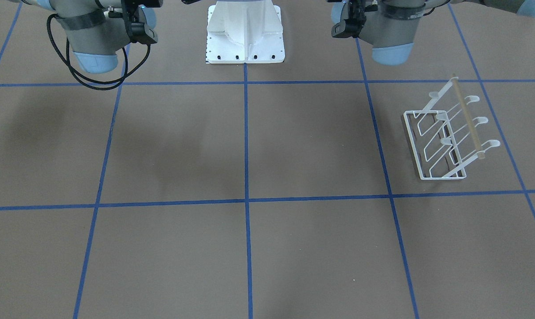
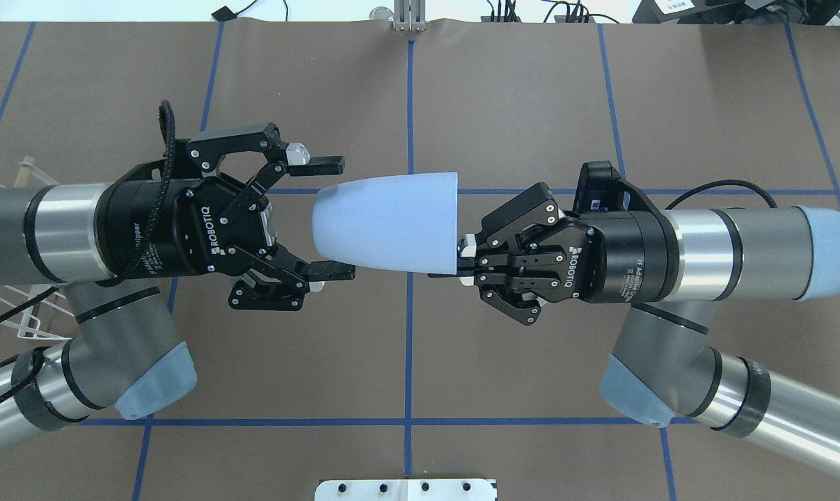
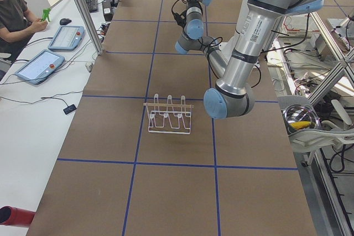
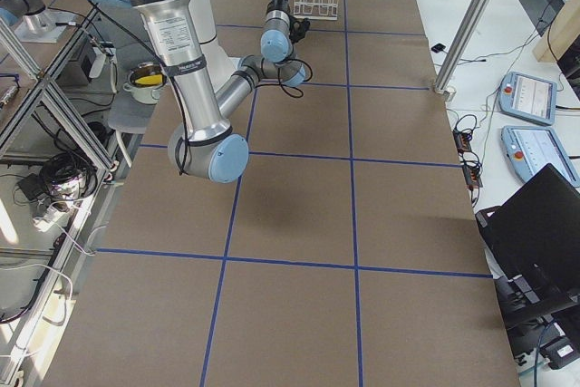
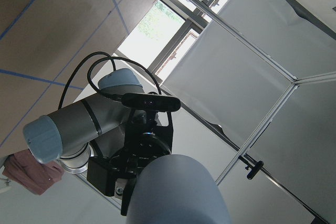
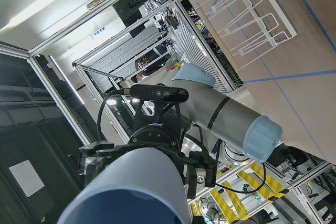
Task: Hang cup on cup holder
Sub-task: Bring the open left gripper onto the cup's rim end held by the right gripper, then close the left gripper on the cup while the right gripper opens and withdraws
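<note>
The right gripper [image 2: 461,259] has its jaws pinched nearly together on the wall of the cup [image 2: 392,221] at the rim, low on the side nearest the robot in the overhead view. That grip carries the light-blue cup on its side in the air above the table [image 1: 294,146], wide mouth toward the right arm and narrow closed end toward the left arm.

The left gripper [image 2: 337,217] faces it with jaws spread wide, and the closed end of the cup sits in between. One fingertip [image 2: 322,165] stands clear of the cup on the far side. The other lies just beside its near edge, and I cannot tell whether it touches.

From the left wrist camera the cup's closed end fills the bottom of the view, with the right gripper behind it.

The cup holder [image 1: 442,177], a white wire rack with slanted prongs and a pale rod, stands on the brown table on the robot's left side, well apart from the cup. Blue tape lines [image 1: 246,141] cross the table in a grid.
</note>
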